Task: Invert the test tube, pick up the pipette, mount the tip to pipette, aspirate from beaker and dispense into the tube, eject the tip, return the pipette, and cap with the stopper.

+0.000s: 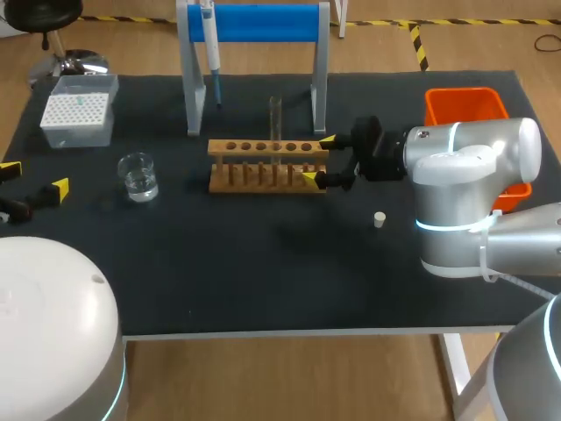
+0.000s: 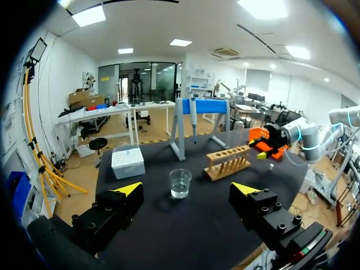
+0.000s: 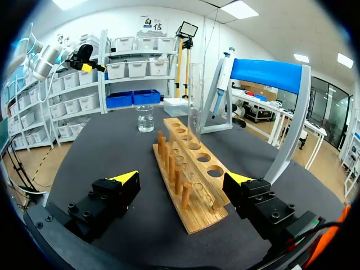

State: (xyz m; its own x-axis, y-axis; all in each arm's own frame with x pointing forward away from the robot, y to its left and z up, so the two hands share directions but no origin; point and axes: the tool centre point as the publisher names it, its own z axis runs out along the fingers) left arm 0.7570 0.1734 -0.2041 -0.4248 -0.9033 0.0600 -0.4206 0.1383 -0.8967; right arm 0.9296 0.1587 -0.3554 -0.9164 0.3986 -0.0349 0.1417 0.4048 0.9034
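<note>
Right gripper (image 3: 183, 178) gapes wide at the rack's (image 3: 198, 218) end (test tube (image 3: 196, 95) upright in it); left gripper (image 2: 187, 189), fingers spread too, faces the beaker (image 2: 180, 183).

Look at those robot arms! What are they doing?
The right arm's open fingers sit on either side of one end of the wooden rack, with a glass tube standing upright near the rack's middle. Nothing is held. The left arm's fingers are open too, near the edge of the table, with the glass of water ahead. The pipette hangs on its blue stand.
</note>
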